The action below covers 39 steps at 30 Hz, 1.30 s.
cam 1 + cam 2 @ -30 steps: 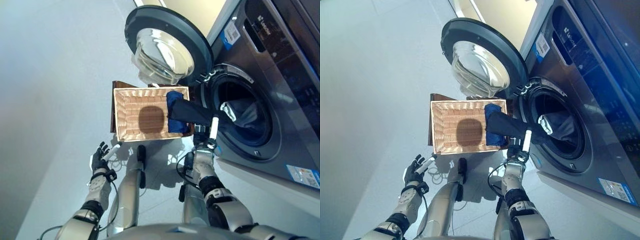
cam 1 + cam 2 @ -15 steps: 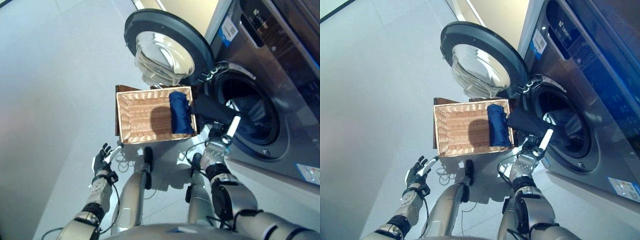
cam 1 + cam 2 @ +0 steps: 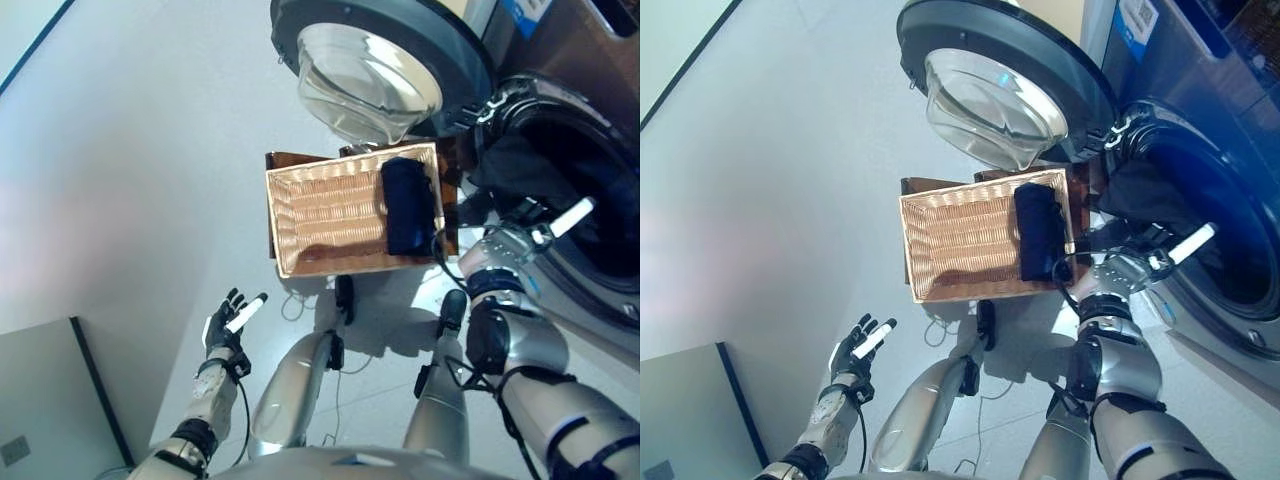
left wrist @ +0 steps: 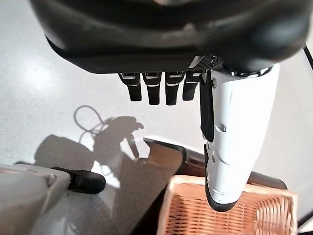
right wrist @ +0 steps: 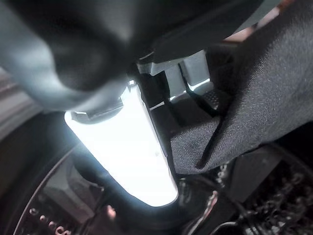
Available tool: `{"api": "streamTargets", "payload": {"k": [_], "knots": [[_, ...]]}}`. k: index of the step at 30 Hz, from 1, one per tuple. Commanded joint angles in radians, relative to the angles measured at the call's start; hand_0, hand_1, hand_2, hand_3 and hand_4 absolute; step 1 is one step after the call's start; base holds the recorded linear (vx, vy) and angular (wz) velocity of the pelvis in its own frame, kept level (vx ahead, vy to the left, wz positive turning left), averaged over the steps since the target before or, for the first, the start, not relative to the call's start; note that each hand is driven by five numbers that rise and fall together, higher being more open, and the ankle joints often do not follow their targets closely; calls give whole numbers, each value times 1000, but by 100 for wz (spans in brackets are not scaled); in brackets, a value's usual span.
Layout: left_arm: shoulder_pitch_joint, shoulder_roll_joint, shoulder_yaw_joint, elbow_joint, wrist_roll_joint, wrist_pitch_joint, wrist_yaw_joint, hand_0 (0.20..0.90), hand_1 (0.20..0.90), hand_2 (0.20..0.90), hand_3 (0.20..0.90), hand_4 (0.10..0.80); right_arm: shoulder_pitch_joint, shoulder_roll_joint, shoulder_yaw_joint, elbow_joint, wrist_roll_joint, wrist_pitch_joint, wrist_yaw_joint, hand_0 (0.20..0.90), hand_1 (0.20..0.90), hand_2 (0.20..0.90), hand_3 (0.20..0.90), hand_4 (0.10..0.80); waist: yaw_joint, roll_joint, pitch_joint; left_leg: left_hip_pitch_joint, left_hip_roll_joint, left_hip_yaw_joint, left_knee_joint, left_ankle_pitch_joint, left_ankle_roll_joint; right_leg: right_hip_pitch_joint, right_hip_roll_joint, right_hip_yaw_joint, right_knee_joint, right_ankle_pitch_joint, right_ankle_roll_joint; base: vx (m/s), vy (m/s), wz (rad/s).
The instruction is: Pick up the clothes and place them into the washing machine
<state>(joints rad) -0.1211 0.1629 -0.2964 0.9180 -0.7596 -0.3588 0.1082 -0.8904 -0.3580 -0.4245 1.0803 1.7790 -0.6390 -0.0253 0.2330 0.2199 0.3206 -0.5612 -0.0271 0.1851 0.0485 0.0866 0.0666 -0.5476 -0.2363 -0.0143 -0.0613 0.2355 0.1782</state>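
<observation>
A dark grey garment (image 3: pixel 520 172) hangs at the mouth of the washing machine's drum (image 3: pixel 597 140). My right hand (image 3: pixel 512 243) is beside the drum's lower rim, and in the right wrist view its fingers (image 5: pixel 195 105) are curled into that garment (image 5: pixel 259 93). A folded navy cloth (image 3: pixel 407 204) lies at the right end of the wicker basket (image 3: pixel 320 212). My left hand (image 3: pixel 228 322) is held over the floor at the lower left, open and holding nothing, which the left wrist view confirms with straight fingers (image 4: pixel 154 88).
The round washer door (image 3: pixel 385 62) stands swung open just beyond the basket. The basket rests on a low brown stand (image 3: pixel 288 160) in front of the machine. A grey panel (image 3: pixel 50 400) fills the lower left corner.
The camera has shifted. My right hand has carried the dark garment off the basket's edge to the drum's mouth. The navy cloth now lies uncovered in the basket.
</observation>
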Motion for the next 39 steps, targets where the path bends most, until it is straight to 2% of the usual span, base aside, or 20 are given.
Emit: {"api": "streamTargets", "payload": {"k": [1,8,18,21,25,31,39], "knots": [[0,30,-25,-42,-12,-66,6,900,900,900,900,800,-127,-169,23,-42,-26,-61,12,200,200,200,200,300,28,107,9,51,-11,-62,-136,31,-106,48,43,-17,100,-109,-22,9,17,-11],[14,42,-40,-101,-29,-72,0,900,900,900,900,800,-234,-260,53,-25,-16,-82,-13,200,200,200,200,300,35,159,22,19,-9,-37,-136,39,-103,-25,41,9,136,-126,-29,0,5,-5],[26,54,-25,-101,-16,-70,8,900,900,900,900,800,-307,-386,79,10,-58,-97,-61,200,200,200,200,300,27,186,3,6,-7,-9,-135,25,-95,-79,43,43,171,-144,-27,28,32,-11],[29,62,-20,-99,-8,-69,13,900,900,900,900,800,-334,-449,100,37,-80,-95,-93,200,200,200,200,300,21,189,-12,8,-3,1,-135,19,-93,-85,47,48,172,-146,-26,31,25,-2],[29,66,-15,-100,3,-68,18,900,900,900,900,800,-351,-488,109,55,-96,-95,-113,200,200,200,200,300,17,189,-18,6,2,6,-135,20,-93,-89,52,53,172,-144,-27,20,8,-10],[43,83,0,-99,25,-65,25,900,900,900,900,800,-390,-596,146,70,-149,-95,-168,200,200,200,200,300,3,179,-33,7,13,11,-136,16,-95,-95,64,51,175,-143,-27,19,-8,-2],[45,102,23,-86,45,-67,50,900,900,900,900,800,-440,-643,190,54,-169,-129,-203,200,200,200,200,300,-8,159,-41,4,22,19,-136,14,-94,-104,74,55,176,-142,-28,3,0,2]]}}
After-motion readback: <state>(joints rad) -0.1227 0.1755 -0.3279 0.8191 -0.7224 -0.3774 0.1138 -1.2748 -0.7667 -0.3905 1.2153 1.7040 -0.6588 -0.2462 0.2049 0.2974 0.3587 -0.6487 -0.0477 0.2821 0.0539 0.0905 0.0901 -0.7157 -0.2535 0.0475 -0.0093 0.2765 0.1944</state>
